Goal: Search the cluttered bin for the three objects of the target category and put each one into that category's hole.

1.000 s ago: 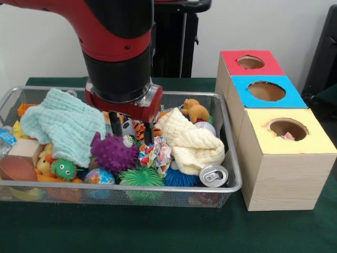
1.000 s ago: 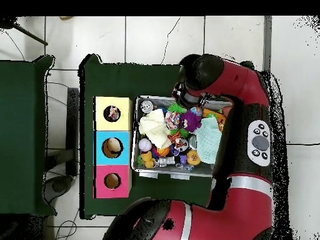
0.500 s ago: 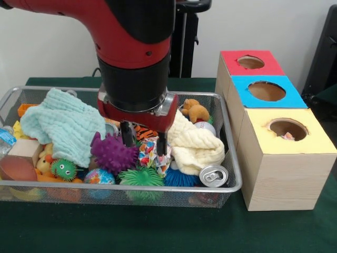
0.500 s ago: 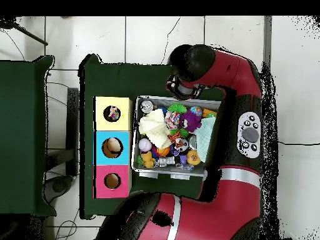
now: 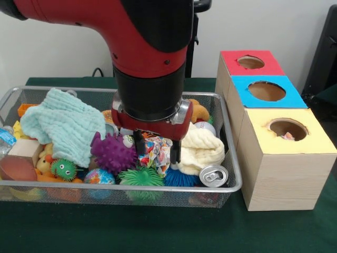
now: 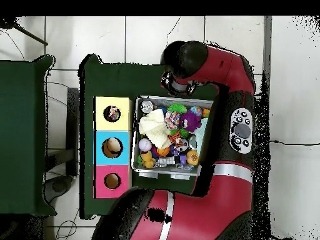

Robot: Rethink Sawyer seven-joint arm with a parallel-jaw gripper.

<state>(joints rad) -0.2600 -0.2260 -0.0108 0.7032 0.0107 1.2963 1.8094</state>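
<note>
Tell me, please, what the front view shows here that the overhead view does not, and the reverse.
Only the front view shows the open gripper straddling the patchwork bundle, and the purple spiky ball beside it. Only the overhead view shows something lying inside the blue box's hole. Both show the wire bin, the cream cloth and something in the yellow box's hole.

From the front I see the bin on the worktop, three boxes at its 3 o'clock. My pincer straddles a fabric bundle; the can sits at its 4 o'clock.
</note>
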